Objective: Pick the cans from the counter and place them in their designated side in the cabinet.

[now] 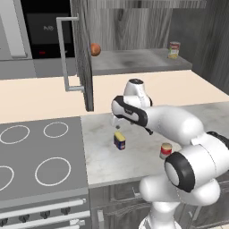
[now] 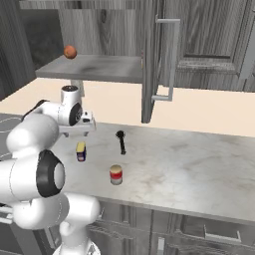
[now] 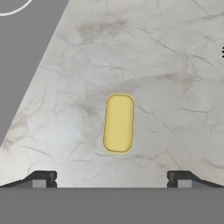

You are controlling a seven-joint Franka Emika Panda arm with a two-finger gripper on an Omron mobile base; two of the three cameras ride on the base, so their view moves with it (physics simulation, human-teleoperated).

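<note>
- So the blue can with the yellow top is standing upright on the marbled counter, a bit right of the stovetop. From the hand cam I'm looking straight down on its yellow lid, which looks oddly oblong from up there.
- My gripper hangs right above that can, jaws spread wide with nothing between them. The two fingertips sit either side of the lid in the hand view, well clear of it, not touching.
- The red can with the cream band is also upright on the counter, nearer the front edge and to the right of the blue one. They're near each other but apart.
- A black long-handled utensil lies flat on the counter, further back than the red can.
- Up on the cabinet shelf there's an orange ball at the left end and another can, red and cream label, far over at the right end.
- Cabinet door is swung open, its edge facing me, with the long bar handle sticking out to the left.
- A black oven sits in the wall left of that door.
</note>
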